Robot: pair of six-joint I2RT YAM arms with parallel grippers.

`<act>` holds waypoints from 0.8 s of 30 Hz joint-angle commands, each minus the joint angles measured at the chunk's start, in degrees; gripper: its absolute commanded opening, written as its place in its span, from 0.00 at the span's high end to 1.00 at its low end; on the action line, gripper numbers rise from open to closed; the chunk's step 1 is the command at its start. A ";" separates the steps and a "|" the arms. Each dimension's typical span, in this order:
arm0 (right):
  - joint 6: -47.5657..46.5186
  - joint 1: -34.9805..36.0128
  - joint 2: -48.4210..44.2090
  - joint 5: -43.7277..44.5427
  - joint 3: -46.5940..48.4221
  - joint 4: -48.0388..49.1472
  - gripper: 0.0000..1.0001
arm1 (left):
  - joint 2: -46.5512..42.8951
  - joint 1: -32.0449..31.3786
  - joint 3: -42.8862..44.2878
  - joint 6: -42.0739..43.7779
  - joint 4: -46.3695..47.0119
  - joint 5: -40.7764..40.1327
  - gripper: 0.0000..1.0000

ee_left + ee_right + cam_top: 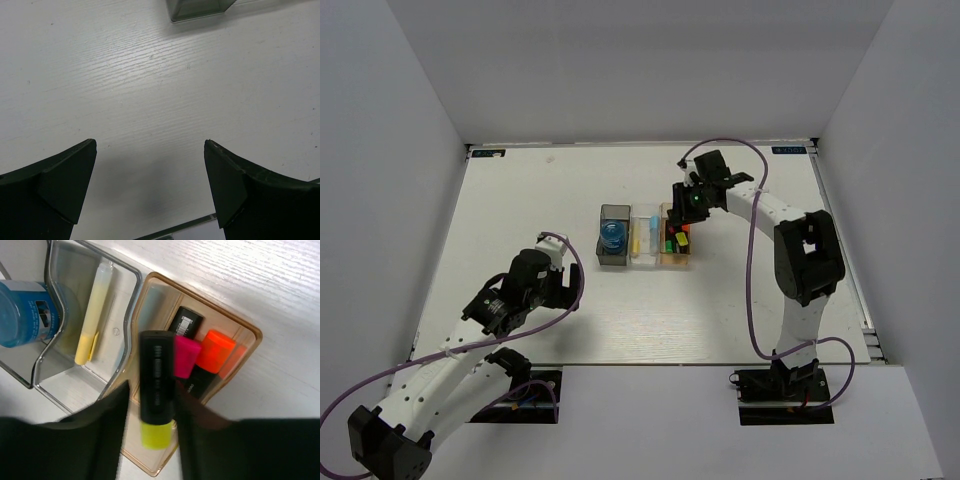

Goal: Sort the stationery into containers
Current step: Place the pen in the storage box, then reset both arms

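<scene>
Your right fingers (100, 440) are letting go of a black highlighter (156, 385) with a yellow-green end, over the tan bin (252, 334), where a pink highlighter (186, 356) and an orange highlighter (215, 350) lie. The yellow stick (92, 315) lies in the clear bin (131, 300), the blue roll (25, 312) in the grey bin (612, 260). Your left fingers (50, 185) stand wide apart above the surface (150, 100).

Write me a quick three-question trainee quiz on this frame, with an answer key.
1. True or false: the left gripper is shut.
2. Which bin holds the blue roll? A) dark grey bin B) clear bin C) tan bin
3. Fill in: the right gripper is releasing a black highlighter above the ____ bin.
Key: 1 false; 2 A; 3 tan.
</scene>
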 commanded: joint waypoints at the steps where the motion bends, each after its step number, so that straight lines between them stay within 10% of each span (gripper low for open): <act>1: -1.55 0.64 -2.61 0.34 0.01 -0.31 0.51 | -0.49 0.31 -0.14 0.31 0.44 -0.51 0.01; 5: -3.05 0.82 -4.71 -1.06 0.19 -1.02 0.10 | 0.12 0.22 -0.14 0.31 0.44 -0.42 0.01; 14: -12.60 0.82 -17.07 -3.71 0.73 -6.73 0.10 | 1.17 0.83 0.04 0.14 0.88 0.02 0.01; 24: -19.92 0.64 -48.36 23.26 -29.15 8.38 0.10 | 5.38 6.89 1.00 -2.32 3.86 8.35 0.01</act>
